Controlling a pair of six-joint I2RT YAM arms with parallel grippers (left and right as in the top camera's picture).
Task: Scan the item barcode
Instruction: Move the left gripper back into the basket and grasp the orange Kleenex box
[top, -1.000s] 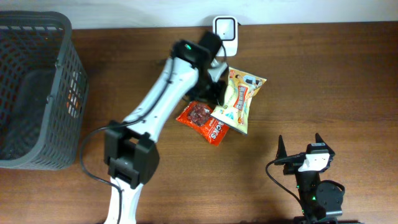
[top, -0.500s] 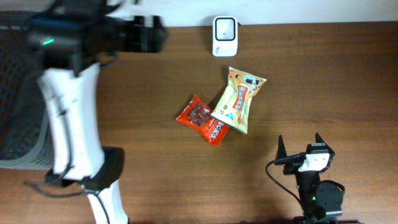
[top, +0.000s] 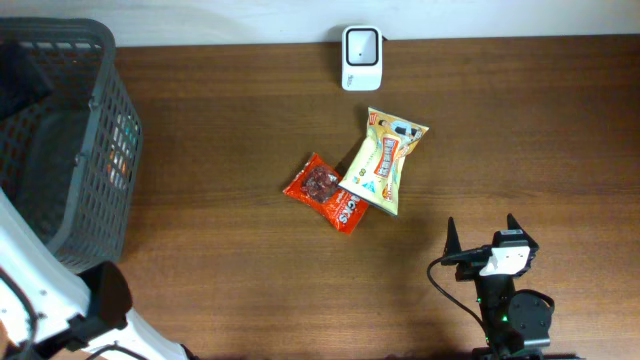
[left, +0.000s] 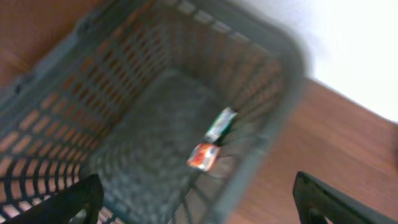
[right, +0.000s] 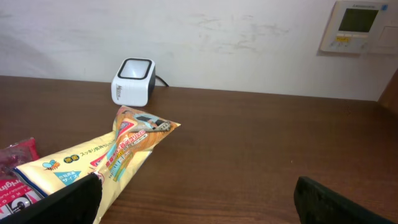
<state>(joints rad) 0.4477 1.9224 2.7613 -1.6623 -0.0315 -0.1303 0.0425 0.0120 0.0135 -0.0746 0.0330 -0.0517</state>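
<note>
Dark grey lattice basket (top: 112, 150), white scanner (top: 361, 56) with a black face, red packet (top: 320, 187), cream-yellow packet (top: 383, 160) — red and blue print, brown wood-grain tabletop (top: 220, 180).

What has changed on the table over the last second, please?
The left arm swung from above the snack packs leftwards to the basket; the left gripper now hangs open over it, where small packets lie. The red snack pack, yellow snack pack, barcode scanner and open right gripper stayed put.

Shop-checkout setup, barcode scanner (top: 361, 44), grey shopping basket (top: 115, 140), snack packets (top: 385, 160), wooden table (top: 520, 130)
</note>
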